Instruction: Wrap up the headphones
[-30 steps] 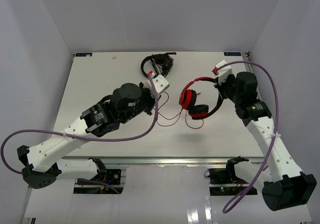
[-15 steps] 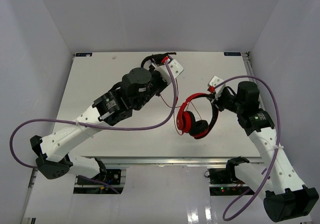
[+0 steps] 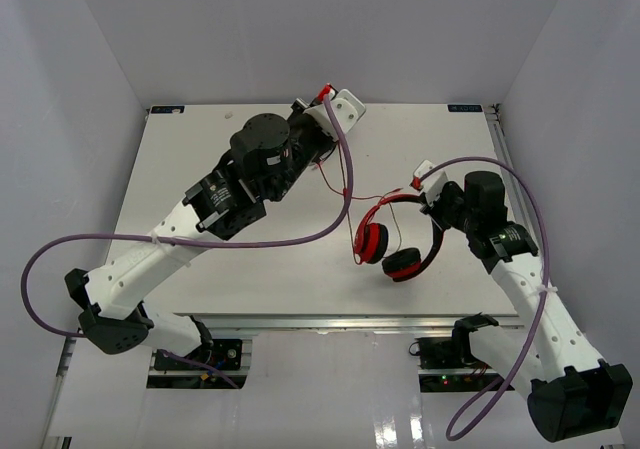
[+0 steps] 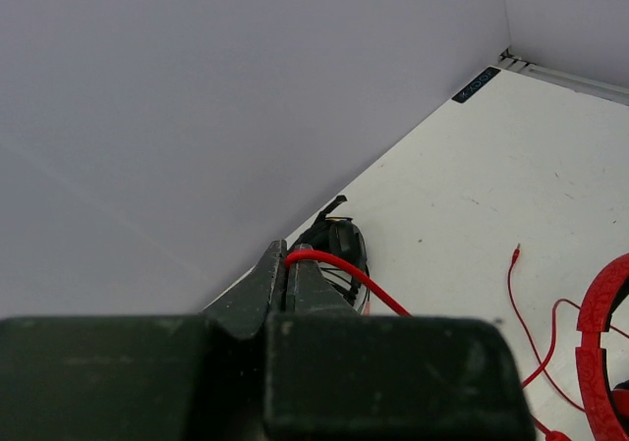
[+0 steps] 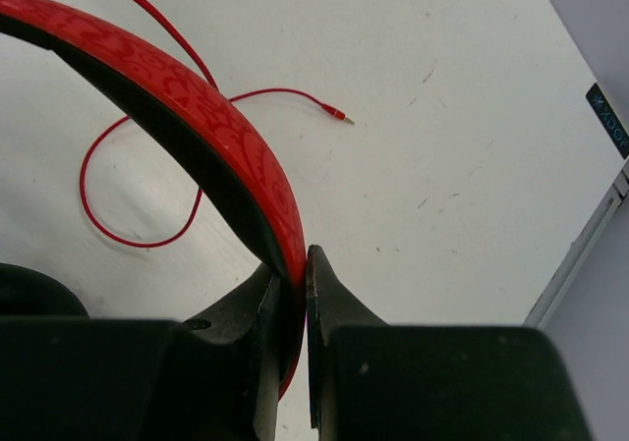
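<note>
red headphones point(image 3: 372, 242) gripped at the headband by the fully closed right end effector point(image 5: 300, 264), ear cups mostly cut off in its wrist view, left end effector point(image 4: 286, 264) pinched tight on the cable point(image 4: 344, 276), black headphones point(image 4: 339, 247) half hidden just beyond its tips

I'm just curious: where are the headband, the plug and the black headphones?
headband point(image 5: 221, 132): right wrist view, red top side.
plug point(image 5: 338, 117): right wrist view, metal tip.
black headphones point(image 4: 341, 242): left wrist view, dark body.
</note>
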